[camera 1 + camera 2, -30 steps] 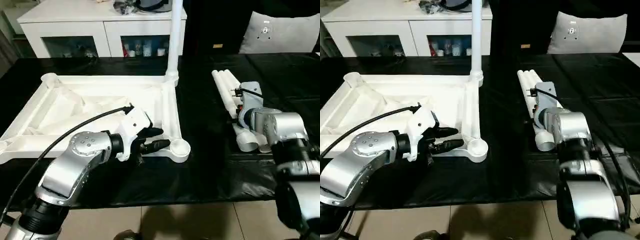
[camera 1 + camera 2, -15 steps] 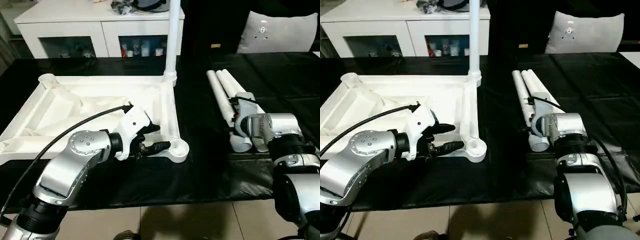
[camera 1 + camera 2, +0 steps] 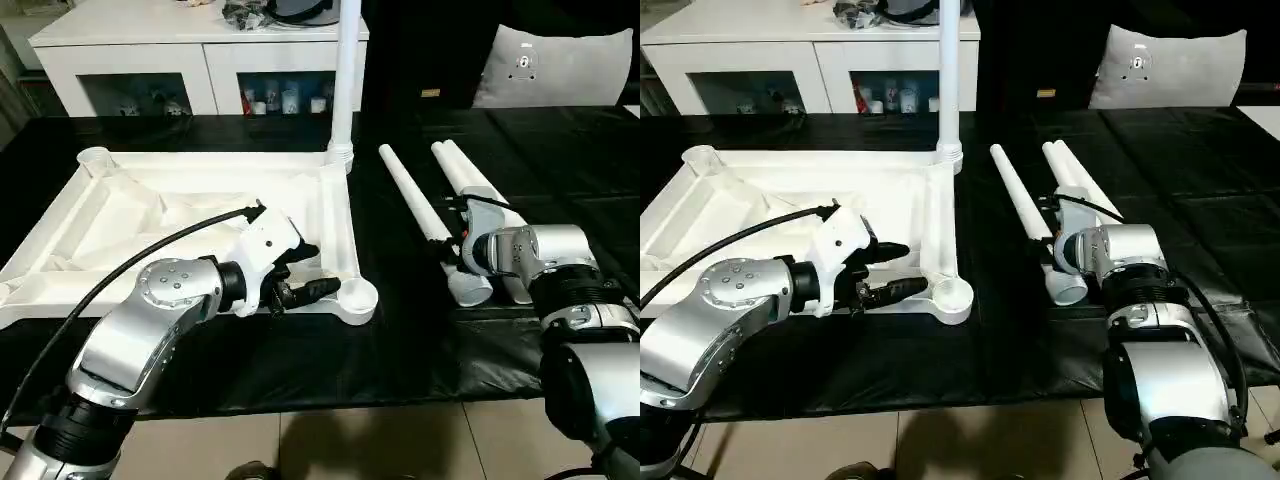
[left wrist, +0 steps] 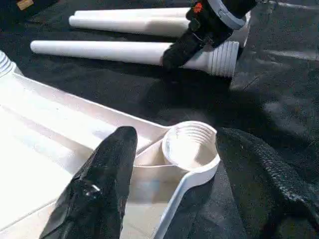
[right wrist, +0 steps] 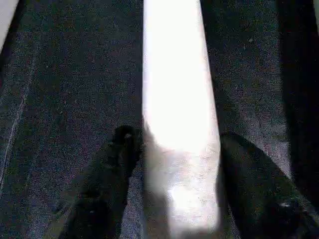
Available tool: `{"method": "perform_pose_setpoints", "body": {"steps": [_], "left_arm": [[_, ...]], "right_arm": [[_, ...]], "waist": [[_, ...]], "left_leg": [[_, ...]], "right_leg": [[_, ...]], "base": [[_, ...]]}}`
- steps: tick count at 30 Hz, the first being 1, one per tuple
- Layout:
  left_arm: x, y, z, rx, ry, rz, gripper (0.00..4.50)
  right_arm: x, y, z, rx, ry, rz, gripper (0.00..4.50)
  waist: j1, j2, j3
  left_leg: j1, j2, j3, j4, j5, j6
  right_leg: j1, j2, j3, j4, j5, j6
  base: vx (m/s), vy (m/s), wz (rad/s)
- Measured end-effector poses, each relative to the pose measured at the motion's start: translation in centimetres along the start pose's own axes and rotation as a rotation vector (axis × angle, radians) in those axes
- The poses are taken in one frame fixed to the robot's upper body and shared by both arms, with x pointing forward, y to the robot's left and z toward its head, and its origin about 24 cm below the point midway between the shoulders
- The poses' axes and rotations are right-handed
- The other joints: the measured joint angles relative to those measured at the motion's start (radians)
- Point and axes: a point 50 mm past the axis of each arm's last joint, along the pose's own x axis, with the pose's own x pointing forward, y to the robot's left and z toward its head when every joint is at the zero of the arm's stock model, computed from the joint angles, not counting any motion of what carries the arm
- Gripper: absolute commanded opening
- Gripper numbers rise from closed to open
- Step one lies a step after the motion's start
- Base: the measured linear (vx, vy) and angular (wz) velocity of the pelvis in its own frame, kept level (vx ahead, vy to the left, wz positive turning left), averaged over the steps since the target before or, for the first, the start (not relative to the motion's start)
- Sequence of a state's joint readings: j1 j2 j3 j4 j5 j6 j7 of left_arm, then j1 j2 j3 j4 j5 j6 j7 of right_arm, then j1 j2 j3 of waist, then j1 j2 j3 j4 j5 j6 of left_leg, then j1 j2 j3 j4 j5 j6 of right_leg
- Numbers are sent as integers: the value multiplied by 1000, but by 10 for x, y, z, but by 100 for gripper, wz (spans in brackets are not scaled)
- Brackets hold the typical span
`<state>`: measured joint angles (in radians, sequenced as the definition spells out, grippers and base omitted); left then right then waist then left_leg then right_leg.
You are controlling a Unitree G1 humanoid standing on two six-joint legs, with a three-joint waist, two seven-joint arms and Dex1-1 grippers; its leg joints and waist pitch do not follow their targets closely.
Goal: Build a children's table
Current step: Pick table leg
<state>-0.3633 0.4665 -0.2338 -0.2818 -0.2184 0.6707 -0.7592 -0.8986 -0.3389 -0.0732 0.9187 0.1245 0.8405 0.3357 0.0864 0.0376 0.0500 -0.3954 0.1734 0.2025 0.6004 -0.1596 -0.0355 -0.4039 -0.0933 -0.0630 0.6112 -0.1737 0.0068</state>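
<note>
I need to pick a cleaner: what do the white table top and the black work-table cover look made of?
The upside-down white rectangular table top looks like moulded plastic, smooth and faintly glossy, with ribs and a threaded corner socket. The black work-table cover looks like thin matt sheeting, creased; fabric or plastic is unclear.

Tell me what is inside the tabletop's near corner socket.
The near corner socket of the upturned tabletop holds no leg: ridged inner wall, pale floor. The left gripper hovers just short of it. Whatever lies beneath the tabletop is hidden.
</note>
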Motion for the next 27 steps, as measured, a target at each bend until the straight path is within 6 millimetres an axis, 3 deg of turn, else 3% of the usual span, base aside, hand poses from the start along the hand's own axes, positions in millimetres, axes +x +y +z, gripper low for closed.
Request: {"method": "perform_pose_setpoints", "body": {"steps": [7, 13, 21, 22, 26, 27], "left_arm": [[0, 1, 0, -1, 0, 1, 295], [2, 5, 5, 4, -10, 16, 295], [13, 25, 7, -41, -66, 196, 295], [13, 27, 10, -41, -78, 212, 323], [23, 31, 29, -133, -185, 198, 330], [24, 31, 33, -153, -209, 185, 354]], "right_arm": [[0, 0, -2, 56, -1, 39, 199], [0, -1, -4, 83, -37, 52, 186], [-3, -12, -6, 158, -354, 63, 186], [-4, -10, -4, 163, -377, 86, 185], [-30, -3, 13, 232, -607, 323, 185], [-37, 1, 17, 230, -664, 393, 185]], "waist": [[0, -1, 0], [1, -1, -1], [3, 0, 0], [2, 1, 0], [3, 3, 1], [4, 3, 1]], "left_leg": [[0, 0, 0, 0, 0, 0], [1, 0, 0, 0, 0, 0], [0, 0, 0, 1, 0, 0], [0, 0, 0, 1, 0, 0], [-2, 0, 0, 1, 0, 0], [-2, 1, -1, 1, 0, 0]], "right_leg": [[0, 0, 0, 0, 0, 0], [1, 0, 0, 0, 0, 0], [0, 0, 0, 0, -1, 2], [0, 0, 0, 0, 0, 1], [0, 0, -1, -1, 2, -2], [-1, 0, -1, -1, 1, -2]], "base": [[0, 0, 0], [0, 0, 0], [0, 0, 0], [0, 0, 0], [0, 0, 0], [0, 0, 0]]}}
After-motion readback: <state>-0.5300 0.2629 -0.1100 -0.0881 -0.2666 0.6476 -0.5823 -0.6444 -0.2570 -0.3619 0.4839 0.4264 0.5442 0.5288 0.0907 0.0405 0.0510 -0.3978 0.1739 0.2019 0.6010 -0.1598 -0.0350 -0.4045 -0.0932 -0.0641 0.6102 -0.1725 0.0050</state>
